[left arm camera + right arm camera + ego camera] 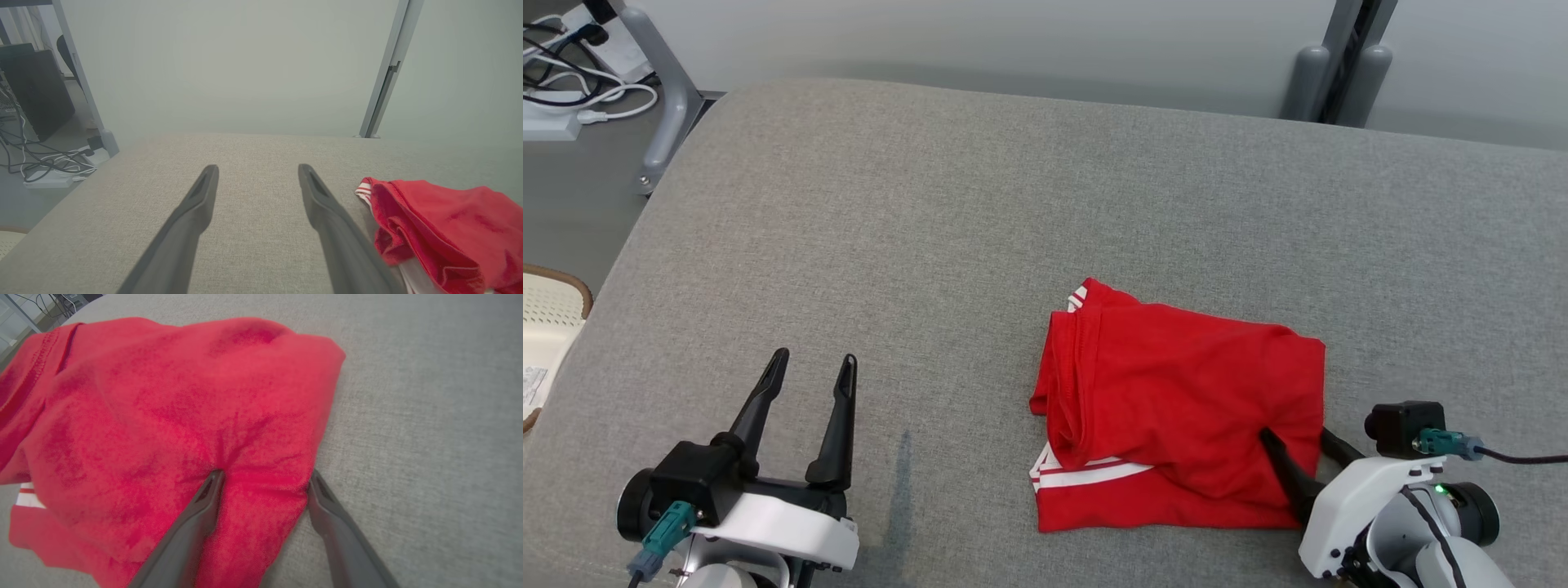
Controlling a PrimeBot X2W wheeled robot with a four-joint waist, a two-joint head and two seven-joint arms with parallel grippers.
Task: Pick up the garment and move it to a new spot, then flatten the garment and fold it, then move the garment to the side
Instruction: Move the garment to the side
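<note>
The garment (1184,400) is a red piece with white stripes, lying folded in a rough rectangle on the grey padded table (931,204), right of centre. My right gripper (1294,434) is open at the garment's lower right corner. In the right wrist view the gripper (265,475) straddles the edge of the garment (163,408): one finger presses onto the red cloth, the other rests on the table just beside it. My left gripper (815,356) is open over bare table at the lower left, well apart from the garment. The left wrist view has this gripper (257,167) with nothing in it and the garment (441,220) at its right.
A pale woven basket (551,310) stands past the table's left edge. Cables and a power strip (564,90) lie on the floor at the far left beside a grey frame leg (670,106). Grey posts (1331,73) rise behind the far edge.
</note>
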